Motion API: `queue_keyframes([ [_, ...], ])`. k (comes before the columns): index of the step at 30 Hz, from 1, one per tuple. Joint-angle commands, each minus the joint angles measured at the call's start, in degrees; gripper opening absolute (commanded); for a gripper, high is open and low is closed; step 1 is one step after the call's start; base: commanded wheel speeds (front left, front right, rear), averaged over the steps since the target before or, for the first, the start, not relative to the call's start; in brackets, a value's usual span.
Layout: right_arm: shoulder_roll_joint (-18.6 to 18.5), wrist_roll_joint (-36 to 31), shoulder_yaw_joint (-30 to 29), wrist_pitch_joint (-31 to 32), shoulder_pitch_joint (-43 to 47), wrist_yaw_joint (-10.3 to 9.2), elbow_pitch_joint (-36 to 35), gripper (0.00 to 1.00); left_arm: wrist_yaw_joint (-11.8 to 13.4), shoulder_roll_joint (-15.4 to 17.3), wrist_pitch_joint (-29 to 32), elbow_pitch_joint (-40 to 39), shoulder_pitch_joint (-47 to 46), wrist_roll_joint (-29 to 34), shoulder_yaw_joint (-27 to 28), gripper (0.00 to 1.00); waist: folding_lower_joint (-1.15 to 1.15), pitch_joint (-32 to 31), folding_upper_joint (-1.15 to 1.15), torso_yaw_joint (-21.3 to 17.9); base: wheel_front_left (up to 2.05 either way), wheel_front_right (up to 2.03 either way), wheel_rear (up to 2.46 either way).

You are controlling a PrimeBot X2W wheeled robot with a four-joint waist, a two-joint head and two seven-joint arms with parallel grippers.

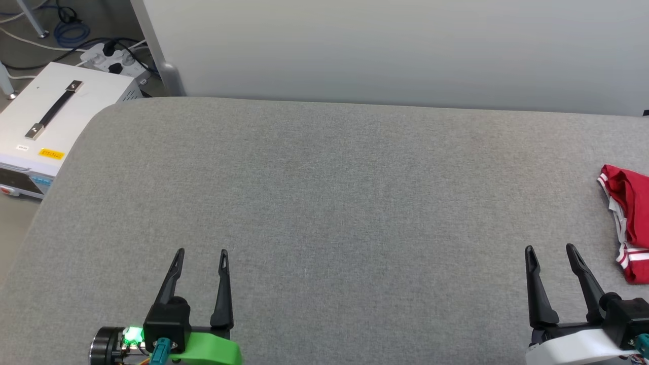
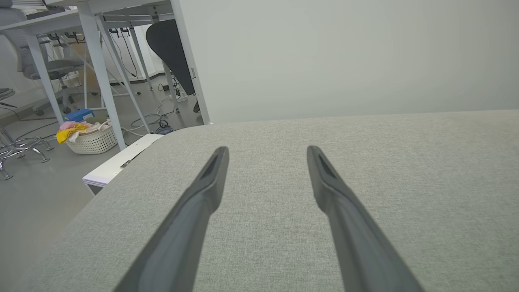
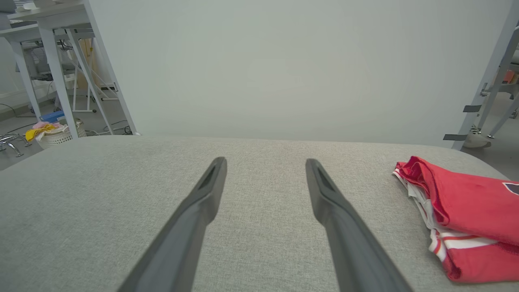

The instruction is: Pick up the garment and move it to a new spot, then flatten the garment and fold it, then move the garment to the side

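Head view: left gripper [image 1: 202, 252] and right gripper [image 1: 550, 247] gape empty; shirt [image 1: 628, 203] lies folded far right. I'd send neither one; it's already set aside.

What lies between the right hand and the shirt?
Just bare grey surface between the right hand and the garment; head and right wrist views show it.

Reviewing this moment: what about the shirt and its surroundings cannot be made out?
The garment: head view, right edge cuts it off; full extent unknown.
Its dark print: right wrist view, cut by the right edge, unreadable.
The yellow label on the white case: head view, too small to read.
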Motion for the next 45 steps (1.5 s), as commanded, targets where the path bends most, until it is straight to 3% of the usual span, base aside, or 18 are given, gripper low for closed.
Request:
queue_keyframes([
  [1, 0.1, -0.2, -0.2, -0.3, 0.7, -0.04, -0.4, 1.00, -0.5, -0.3, -0.3, 0.1, 1.0, 0.5, 0.2, 1.00, 0.00, -0.3, 0.00, -0.3, 0.00, 0.00, 0.00],
  [13, 0.7, -0.2, -0.3, -0.3, 1.4, -0.04, -0.1, 1.00, -1.2, -0.5, -0.3, 0.5, 1.4, 0.6, 0.3, 1.00, 0.00, -0.6, 0.00, -0.9, 0.00, 0.00, 0.00],
  [14, 0.5, 0.0, -0.2, 0.0, 0.7, 0.00, -0.1, 0.00, -1.0, -0.1, 0.0, 0.4, 0.5, 0.2, 0.0, 0.00, 0.00, -0.6, 0.00, -0.9, 0.00, 0.00, 0.00],
  [45, 0.7, -1.8, 0.4, 3.3, -1.0, -0.01, 0.2, 0.00, -1.8, -0.9, 3.3, 0.0, -0.7, 0.7, 1.5, 0.00, 0.00, -0.9, 0.00, -1.8, 0.00, 0.00, 0.00],
])
